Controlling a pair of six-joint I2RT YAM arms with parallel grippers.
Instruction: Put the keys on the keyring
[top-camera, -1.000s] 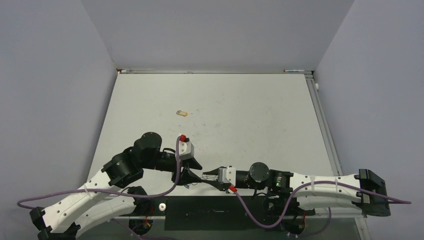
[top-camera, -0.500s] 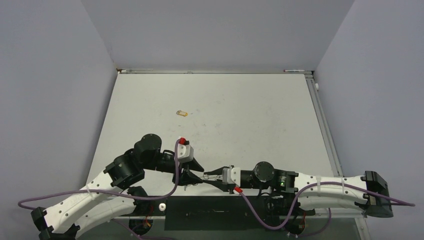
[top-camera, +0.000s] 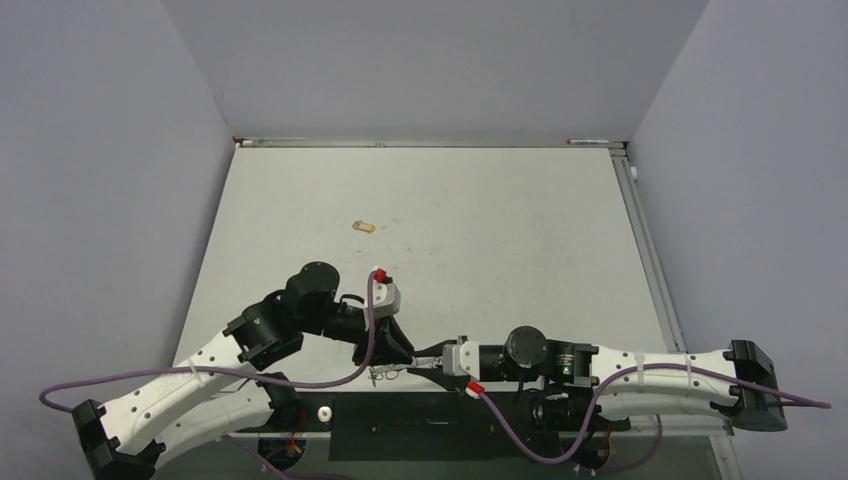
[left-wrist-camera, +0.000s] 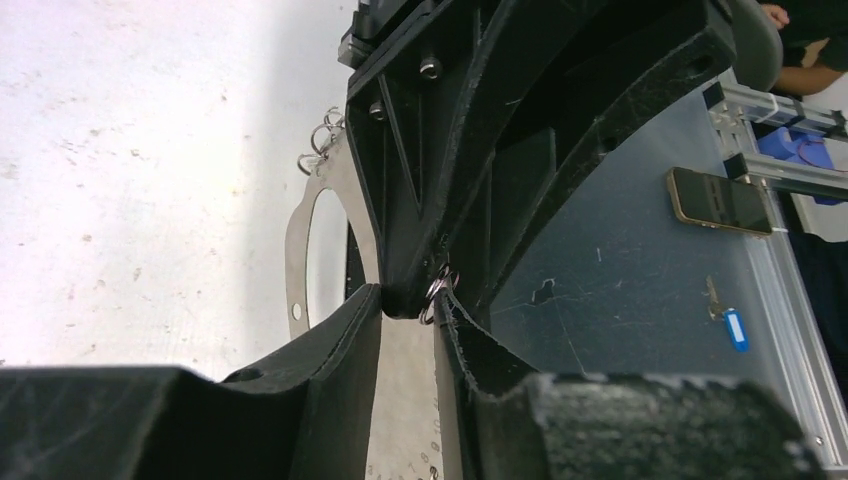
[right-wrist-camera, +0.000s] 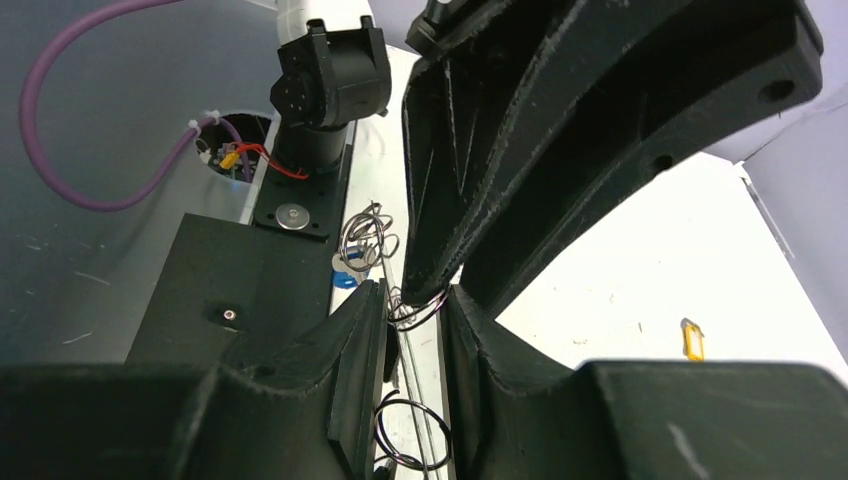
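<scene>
— What's changed in the last second?
— The left arm (top-camera: 200, 375) has shifted slightly to the right, elbow and wrist together. That keeps the left tool (left-wrist-camera: 411, 297) nose to nose with the right tool (right-wrist-camera: 416, 300) at the near edge of the table (top-camera: 500, 230). The right arm (top-camera: 640, 365) has barely shifted.
— Are the tools closed?
— Each shows only a slim gap between its own fingers, and the other tool's tip sits in that gap. The keyring (left-wrist-camera: 437, 290) is right where the tips meet. Whether either one truly pinches the wire, I can't tell.
— Which way does the ring lie?
— From the left wrist it's nearly edge-on, a narrow oval leaning up to the right. A flat metal plate (left-wrist-camera: 293, 270) with a round hole runs lengthwise past the tips, with a few small rings (left-wrist-camera: 320, 140) bunched at its far end.
— And the keys?
— A yellow key (top-camera: 365, 227) lies alone on the table, well apart from both tools. From the right wrist, a blue tag (right-wrist-camera: 348, 275) shows just beside that bunch of rings, near the right tool
</scene>
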